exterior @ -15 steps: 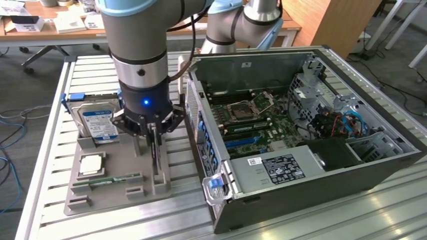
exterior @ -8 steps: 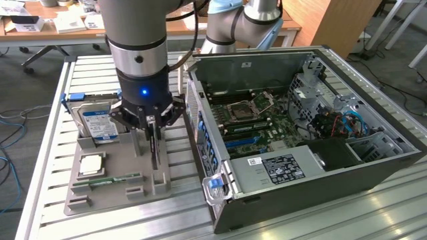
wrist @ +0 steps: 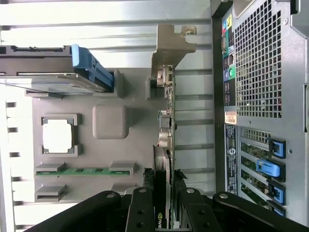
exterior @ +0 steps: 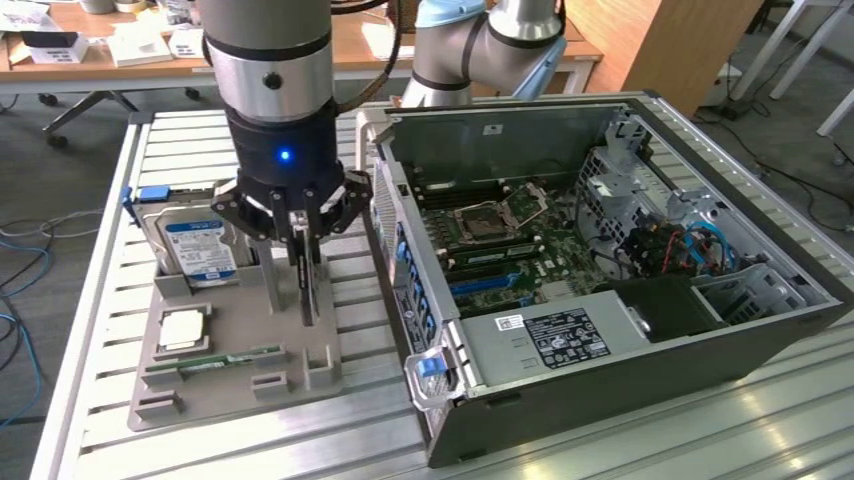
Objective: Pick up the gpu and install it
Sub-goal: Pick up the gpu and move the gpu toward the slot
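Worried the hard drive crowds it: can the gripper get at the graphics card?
Likely yes: the gripper is closed on the graphics card, which stands on edge, apart from the hard drive.

The gpu (wrist: 166,145) is recorded as a dark board with a silvery metal bracket (wrist: 169,46). The gripper (exterior: 304,232) is black, beneath a blue light (exterior: 282,155). The hard drive (exterior: 198,243) is silver, labelled blue and white. The holder (exterior: 227,385) is plain grey and the RAM stick (exterior: 214,358) green. The table (exterior: 200,445) is silver and slatted. Blue clips (wrist: 270,166) are noted on the black computer case (exterior: 641,385).
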Motion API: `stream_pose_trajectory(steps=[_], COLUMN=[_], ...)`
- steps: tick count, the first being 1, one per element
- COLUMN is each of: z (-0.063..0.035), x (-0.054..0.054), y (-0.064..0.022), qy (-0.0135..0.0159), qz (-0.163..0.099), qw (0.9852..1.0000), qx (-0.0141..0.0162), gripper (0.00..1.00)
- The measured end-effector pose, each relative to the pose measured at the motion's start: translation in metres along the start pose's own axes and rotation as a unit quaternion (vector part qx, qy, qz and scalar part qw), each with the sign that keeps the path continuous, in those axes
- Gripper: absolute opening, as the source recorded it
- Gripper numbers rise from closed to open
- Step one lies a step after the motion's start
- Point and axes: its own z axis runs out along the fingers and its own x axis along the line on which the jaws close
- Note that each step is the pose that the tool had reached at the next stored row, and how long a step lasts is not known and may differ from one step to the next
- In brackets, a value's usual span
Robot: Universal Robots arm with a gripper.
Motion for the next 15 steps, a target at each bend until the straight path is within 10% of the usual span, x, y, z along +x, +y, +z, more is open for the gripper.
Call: stream_pose_trajectory(steps=[15], z=[-0.0633], x=[-0.001], y=[0.0022], qy=[0.0], qz=[0.0], qw=[1.0], qx=[0.0], gripper=[0.26])
